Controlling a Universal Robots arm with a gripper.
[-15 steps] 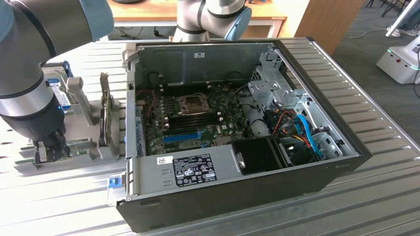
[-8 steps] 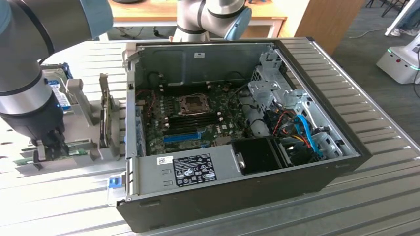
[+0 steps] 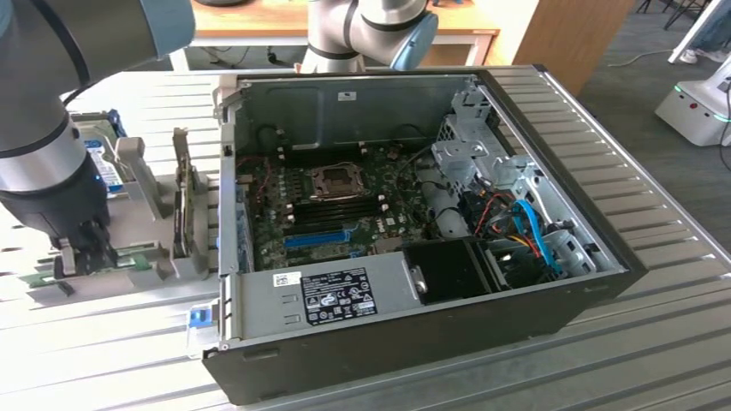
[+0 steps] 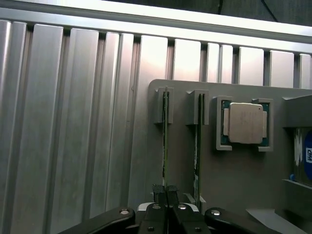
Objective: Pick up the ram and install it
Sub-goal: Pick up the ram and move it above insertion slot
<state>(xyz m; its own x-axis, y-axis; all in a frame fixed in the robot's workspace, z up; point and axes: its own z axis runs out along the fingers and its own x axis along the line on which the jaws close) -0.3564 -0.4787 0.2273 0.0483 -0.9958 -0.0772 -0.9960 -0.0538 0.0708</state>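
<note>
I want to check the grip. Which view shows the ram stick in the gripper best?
The wrist view: it looks along the ram stick, standing on edge in the grey holder, with the gripper shut near its middle. In the exterior view the arm and holder hide most of it.

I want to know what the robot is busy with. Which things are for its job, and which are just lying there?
For the job: the ram, pinched in the gripper; the motherboard in the open computer case.
Just lying about: the second memory stick, the processor chip, the hard drive.
</note>
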